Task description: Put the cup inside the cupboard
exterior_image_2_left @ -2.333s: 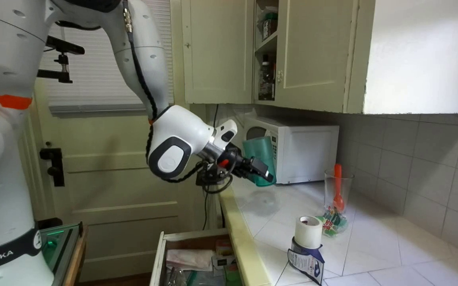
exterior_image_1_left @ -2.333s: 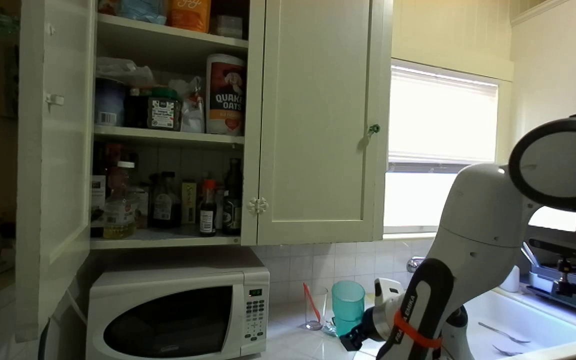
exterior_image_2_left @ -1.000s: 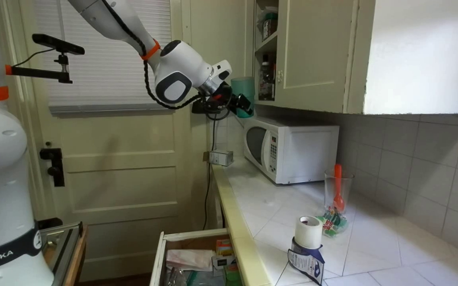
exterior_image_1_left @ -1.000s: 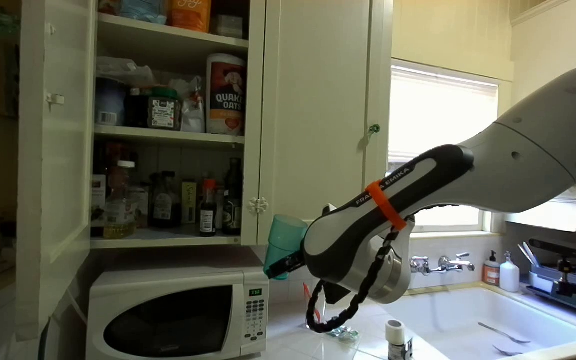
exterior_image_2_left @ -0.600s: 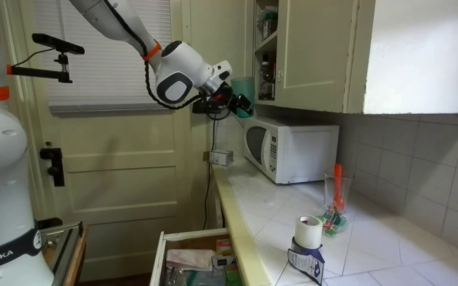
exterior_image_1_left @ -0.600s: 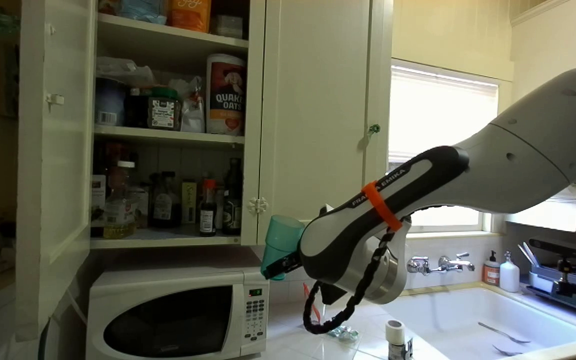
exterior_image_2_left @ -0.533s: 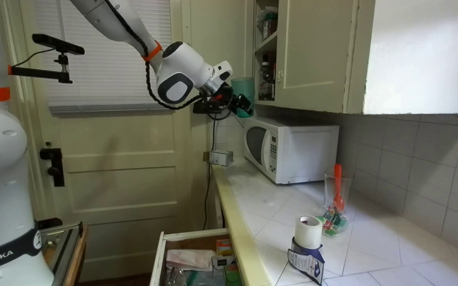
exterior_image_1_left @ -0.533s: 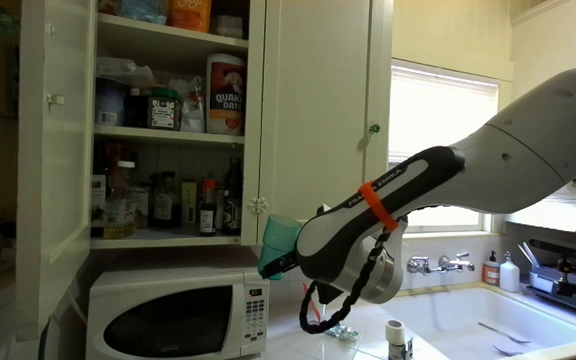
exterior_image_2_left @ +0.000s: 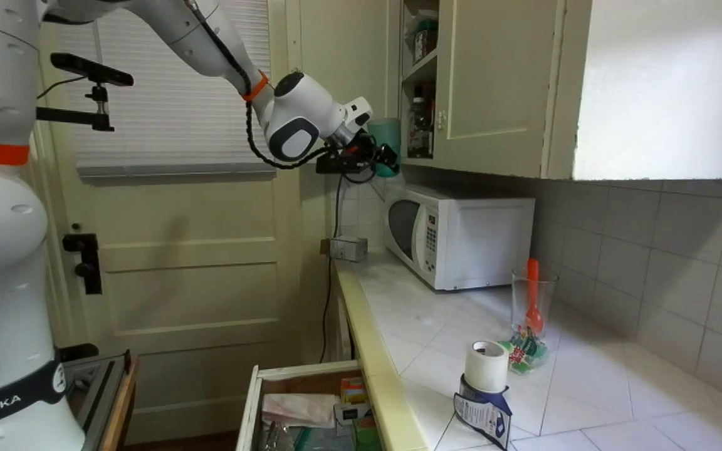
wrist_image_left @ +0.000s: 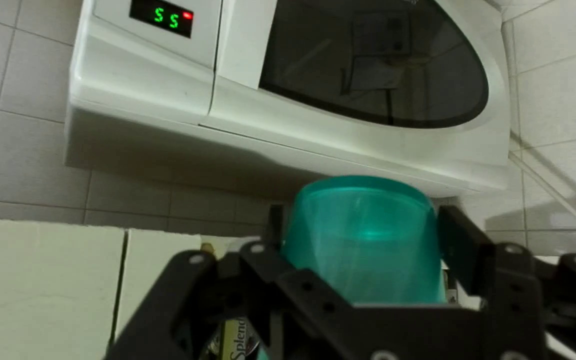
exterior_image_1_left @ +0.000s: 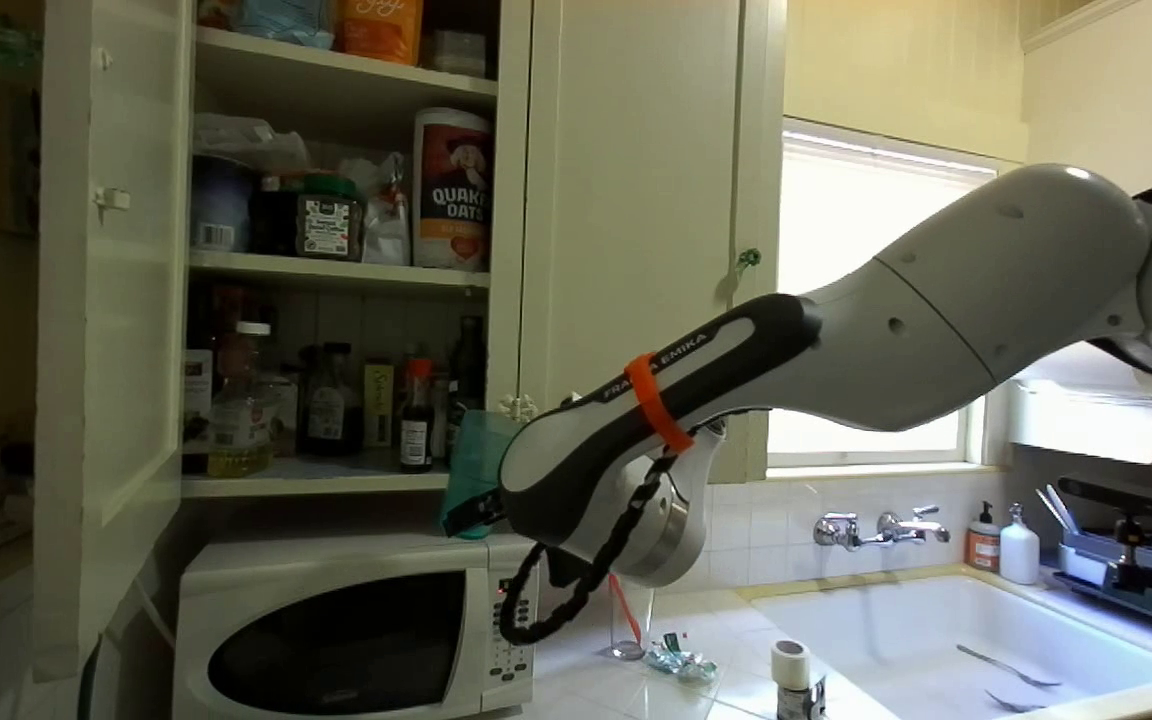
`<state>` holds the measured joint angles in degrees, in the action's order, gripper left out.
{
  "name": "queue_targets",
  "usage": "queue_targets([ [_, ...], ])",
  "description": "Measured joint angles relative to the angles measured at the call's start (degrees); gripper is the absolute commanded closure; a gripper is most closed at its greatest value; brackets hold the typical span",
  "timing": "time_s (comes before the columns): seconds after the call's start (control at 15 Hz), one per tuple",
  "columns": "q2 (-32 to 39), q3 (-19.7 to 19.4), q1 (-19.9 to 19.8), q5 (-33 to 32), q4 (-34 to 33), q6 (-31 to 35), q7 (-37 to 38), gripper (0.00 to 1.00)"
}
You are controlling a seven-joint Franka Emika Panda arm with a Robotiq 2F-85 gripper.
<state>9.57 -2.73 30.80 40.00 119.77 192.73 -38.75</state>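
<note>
The teal see-through cup (exterior_image_1_left: 481,445) is held by my gripper (exterior_image_1_left: 472,513), one finger on each side of its lower part. It also shows in an exterior view (exterior_image_2_left: 385,133) and fills the jaws in the wrist view (wrist_image_left: 363,245). It tilts slightly in an exterior view. The white cupboard (exterior_image_1_left: 326,488) stands with its left door (exterior_image_1_left: 131,300) open; its right door (exterior_image_1_left: 636,230) is shut. The cup is outside, in front of the right side of the opening. Its upper part is at bottom-shelf height and its base hangs below the shelf edge.
Bottles crowd the bottom shelf, including a red-capped one (exterior_image_1_left: 416,415); an oats canister (exterior_image_1_left: 452,190) stands above. The white microwave (exterior_image_1_left: 356,580) is just below the cup. A clear glass with a red spoon (exterior_image_2_left: 533,300) and a tape roll (exterior_image_2_left: 486,366) stand on the counter.
From low over the counter, the arm has lifted the cup to bottom-shelf height. In the last half second it has moved left, from before the cupboard frame to before the open side.
</note>
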Motion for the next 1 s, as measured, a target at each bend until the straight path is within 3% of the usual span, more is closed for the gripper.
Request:
queue_targets([
  [0.27, 3.7, -9.53, 5.88, -2.18, -9.14, -10.11, 0.05, 0.49],
  [0.47, 6.43, -18.92, 11.75, -12.62, -17.12, -21.0, 8.38, 0.49],
  [0.6, 9.0, -22.04, 14.62, -18.33, -23.77, -28.16, 14.05, 0.49],
  [0.67, 10.27, -22.49, 15.56, -19.92, -26.86, -31.15, 15.88, 0.49],
  [0.73, 11.39, -20.42, 14.55, -23.72, -29.91, -33.53, 18.89, 0.49],
  [0.8, 12.28, -16.53, 12.1, -28.48, -32.53, -34.94, 22.85, 0.24],
  [1.0, 12.59, -9.44, 6.61, -33.55, -33.75, -35.02, 26.19, 0.24],
])
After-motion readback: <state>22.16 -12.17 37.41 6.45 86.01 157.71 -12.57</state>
